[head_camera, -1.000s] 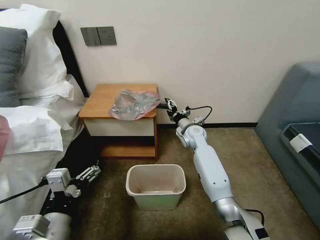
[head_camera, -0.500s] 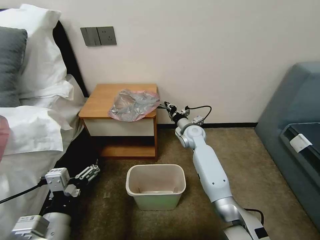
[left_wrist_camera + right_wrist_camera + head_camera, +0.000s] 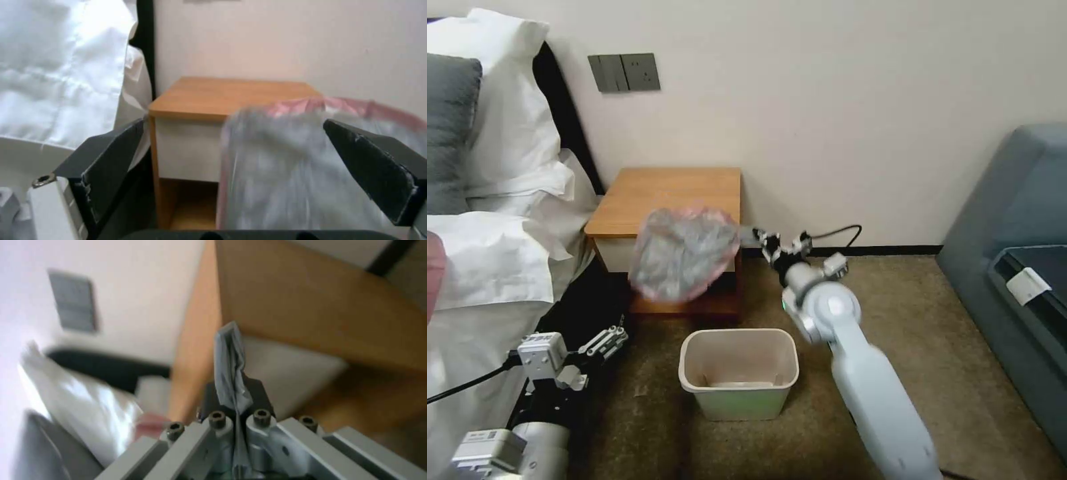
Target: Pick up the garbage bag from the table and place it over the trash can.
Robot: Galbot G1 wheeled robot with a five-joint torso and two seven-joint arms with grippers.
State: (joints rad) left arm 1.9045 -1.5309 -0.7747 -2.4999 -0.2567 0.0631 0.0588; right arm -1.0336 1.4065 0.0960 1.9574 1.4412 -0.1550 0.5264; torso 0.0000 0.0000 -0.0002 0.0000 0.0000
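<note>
Crinkled grey translucent film with a pinkish-red edge — the garbage bag point(image 3: 684, 253), hanging in the air as a rounded, blurred sheet in front of the table's white drawer front, above and behind the trash can point(image 3: 738, 373), touching neither. Pinched at its right-hand edge by the right gripper point(image 3: 755, 237), fingers clamped together on a thin fold of film; in the right wrist view, that fold point(image 3: 231, 373) stands up edge-on between the closed dark pads. Seen from the left wrist view, the bag point(image 3: 302, 173) spreads wide and smeared beside the table, pink border along its upper rim.

Orange-brown wooden top of the table point(image 3: 667, 197) bare, rounded corners, lower shelf in shadow beneath. Cream-beige bin on brownish carpet, upright, mouth open, greenish tint low on its front. Left gripper point(image 3: 602, 347) low at the robot's left beside the bed, well apart from the bag — fingers point(image 3: 111, 160) spread wide, holding nothing.

White bedding and pillows point(image 3: 500, 167) to the left, a grey pillow at the edge, a dark headboard behind. Pale wall with a grey switch plate point(image 3: 624, 72). Blue-grey sofa point(image 3: 1020, 220) along the right side.
</note>
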